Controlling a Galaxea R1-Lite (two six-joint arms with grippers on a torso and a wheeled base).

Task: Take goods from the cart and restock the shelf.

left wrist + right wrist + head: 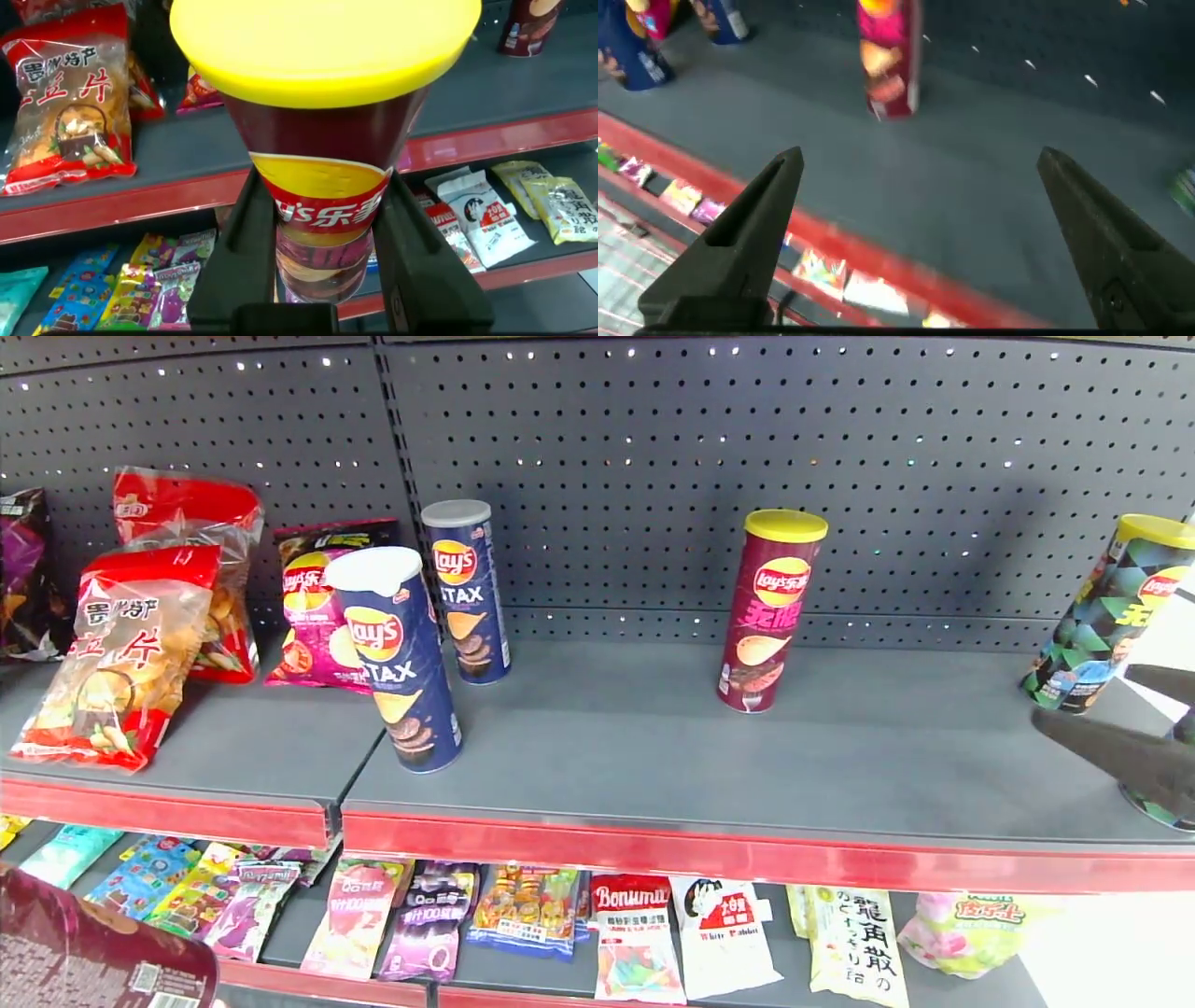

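- Left pincer clamped around a maroon chip can with a yellow lid, held out in front of the shelf
- Right pincer spread wide with nothing in it, above the shelf's right end
- On the shelf: a blue can near the front, a second blue can just behind it, a matching maroon can upright mid-shelf, red snack bags at the left

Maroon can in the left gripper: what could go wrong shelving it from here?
The maroon can, held low in the left gripper, might clip the shelf's red edge going up. Set near the front blue can, it could topple it. The open right gripper sits close to a patterned can.
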